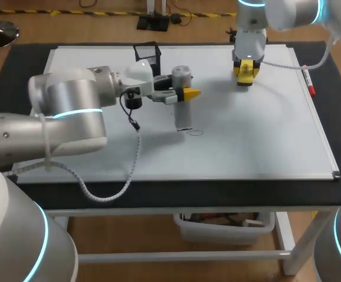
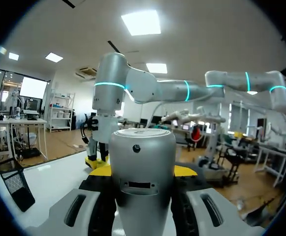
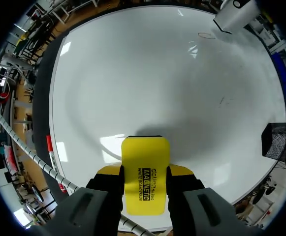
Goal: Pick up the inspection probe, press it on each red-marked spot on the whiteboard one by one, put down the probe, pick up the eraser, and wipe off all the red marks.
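The inspection probe point(image 1: 182, 114), a silver cylinder, is held upright just above the whiteboard point(image 1: 246, 135) near its middle. My left gripper point(image 1: 188, 94) is shut on its upper part. In the left wrist view the probe point(image 2: 142, 167) fills the space between the yellow-tipped fingers point(image 2: 184, 170). A faint thin circle point(image 1: 195, 132) is drawn on the board right beside the probe's foot. The yellow eraser point(image 1: 245, 77) is at the board's far side, with my right gripper point(image 1: 245, 69) shut on it. In the right wrist view the eraser point(image 3: 145, 172) is held above the board between the fingers. The faint circle on the board is red.
A black mesh holder point(image 1: 148, 54) stands at the board's far edge, left of the probe. A red marker point(image 1: 309, 86) lies along the board's right rim. The whiteboard lies on a dark mat point(image 1: 176, 191). A cable point(image 1: 132, 158) trails from my left wrist across the board.
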Robot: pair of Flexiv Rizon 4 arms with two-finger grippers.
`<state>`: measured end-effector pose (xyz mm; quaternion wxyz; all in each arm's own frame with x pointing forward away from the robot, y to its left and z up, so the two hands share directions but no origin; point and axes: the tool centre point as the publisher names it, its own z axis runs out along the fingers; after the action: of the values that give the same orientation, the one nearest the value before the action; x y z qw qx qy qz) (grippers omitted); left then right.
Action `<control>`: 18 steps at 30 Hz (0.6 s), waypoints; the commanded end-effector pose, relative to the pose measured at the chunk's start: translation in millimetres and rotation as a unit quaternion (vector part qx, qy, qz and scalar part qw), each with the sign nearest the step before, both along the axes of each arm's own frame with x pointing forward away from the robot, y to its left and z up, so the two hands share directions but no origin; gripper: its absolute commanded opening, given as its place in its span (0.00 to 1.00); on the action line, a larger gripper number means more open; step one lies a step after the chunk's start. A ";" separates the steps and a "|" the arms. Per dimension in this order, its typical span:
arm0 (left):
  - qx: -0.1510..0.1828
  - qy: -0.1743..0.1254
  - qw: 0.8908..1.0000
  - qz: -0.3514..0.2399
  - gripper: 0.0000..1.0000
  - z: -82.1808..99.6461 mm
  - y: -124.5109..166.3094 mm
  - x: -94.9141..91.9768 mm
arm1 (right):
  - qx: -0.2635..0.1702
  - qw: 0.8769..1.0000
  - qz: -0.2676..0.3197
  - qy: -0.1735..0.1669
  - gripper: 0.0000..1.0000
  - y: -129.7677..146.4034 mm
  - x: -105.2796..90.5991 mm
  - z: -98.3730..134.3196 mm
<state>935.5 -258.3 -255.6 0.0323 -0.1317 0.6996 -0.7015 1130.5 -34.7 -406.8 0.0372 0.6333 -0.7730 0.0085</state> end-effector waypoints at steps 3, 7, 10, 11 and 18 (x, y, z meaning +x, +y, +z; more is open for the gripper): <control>-0.001 0.009 1.000 -0.023 0.00 -8.4 -20.4 5.3 | -0.001 1.000 0.001 0.002 0.00 -0.6 1.9 1.1; 0.001 0.014 0.999 -0.035 0.00 -13.0 -28.4 0.8 | -0.001 1.000 0.001 0.002 0.00 -0.6 1.9 1.1; -0.002 0.015 0.999 -0.040 0.00 -16.0 -31.6 -0.6 | -0.001 1.000 0.001 0.002 0.00 -0.6 1.9 1.1; -0.002 0.015 0.999 -0.040 0.00 -16.8 -32.3 -1.1 | -0.001 1.000 0.001 0.002 0.00 -0.6 1.9 1.1; 0.000 0.014 0.999 -0.052 0.00 -19.9 -34.4 -2.8 | -0.001 1.000 0.001 0.002 0.00 -0.6 1.9 1.1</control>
<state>929.8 -292.8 -273.0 -0.0092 -0.1110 0.7041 -0.7013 1130.5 -34.7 -406.8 0.0372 0.6332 -0.7730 0.0085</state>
